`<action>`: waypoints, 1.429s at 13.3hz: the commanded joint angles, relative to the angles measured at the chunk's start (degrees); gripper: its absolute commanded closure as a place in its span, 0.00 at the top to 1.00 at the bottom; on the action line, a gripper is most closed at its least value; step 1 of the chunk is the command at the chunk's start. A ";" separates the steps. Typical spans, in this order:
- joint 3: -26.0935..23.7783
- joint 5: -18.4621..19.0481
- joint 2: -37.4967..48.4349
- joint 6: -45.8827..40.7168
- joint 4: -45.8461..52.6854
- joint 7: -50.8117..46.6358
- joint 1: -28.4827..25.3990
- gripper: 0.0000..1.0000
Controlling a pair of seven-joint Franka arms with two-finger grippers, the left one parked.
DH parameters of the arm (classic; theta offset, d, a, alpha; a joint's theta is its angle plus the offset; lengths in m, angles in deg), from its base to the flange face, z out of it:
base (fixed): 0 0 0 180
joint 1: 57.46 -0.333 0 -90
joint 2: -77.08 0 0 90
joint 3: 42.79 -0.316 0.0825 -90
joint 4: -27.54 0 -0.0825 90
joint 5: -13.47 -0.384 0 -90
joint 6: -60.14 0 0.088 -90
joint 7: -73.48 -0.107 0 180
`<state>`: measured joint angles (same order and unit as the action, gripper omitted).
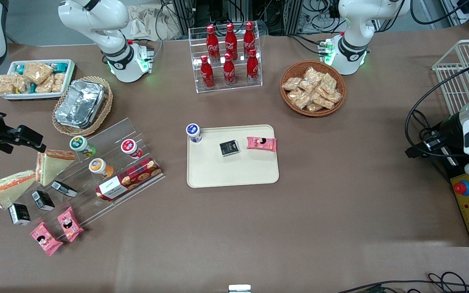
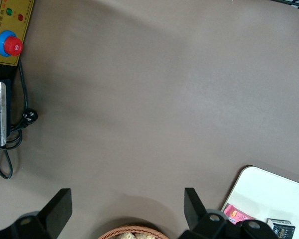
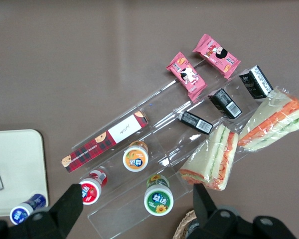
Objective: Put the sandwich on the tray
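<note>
The sandwich (image 1: 8,185) (image 3: 274,122), a clear-wrapped wedge with an orange stripe and some green, lies on the table at the working arm's end, beside the acrylic stand (image 1: 108,162). A second wrapped wedge (image 1: 53,162) (image 3: 212,157) with a broad pale face leans on the stand next to it. The cream tray (image 1: 226,171) (image 3: 15,169) (image 2: 274,194) lies mid-table and holds a blue-lidded tub (image 1: 193,132), a black packet (image 1: 229,147) and a pink packet (image 1: 261,143). My right gripper (image 1: 31,140) (image 3: 138,211) hovers open and empty, high above the stand's green-lidded tub (image 3: 158,199), farther from the front camera than the sandwich.
The stand also carries tubs, a plaid cookie box (image 1: 130,179), black packets and pink packets (image 1: 69,224). A wicker basket with a foil container (image 1: 80,103) and a white snack tray (image 1: 35,77) sit near the gripper. A cola rack (image 1: 228,57) and snack basket (image 1: 313,88) stand farther back.
</note>
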<state>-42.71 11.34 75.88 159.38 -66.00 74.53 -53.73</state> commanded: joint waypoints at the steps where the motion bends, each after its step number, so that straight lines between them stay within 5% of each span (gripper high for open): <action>1: -0.16 -1.12 -1.26 -0.18 1.79 -1.22 0.32 0.98; 9: 4.30 -0.68 -4.86 1.48 2.84 -2.27 3.48 0.98; 15: 8.45 -0.77 -8.46 3.34 2.93 -25.19 5.32 0.98; 19: 13.01 -0.94 -13.46 5.17 5.83 -26.62 6.56 0.98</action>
<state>-31.36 11.31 66.45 163.52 -63.96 48.85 -47.73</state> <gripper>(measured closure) 0.013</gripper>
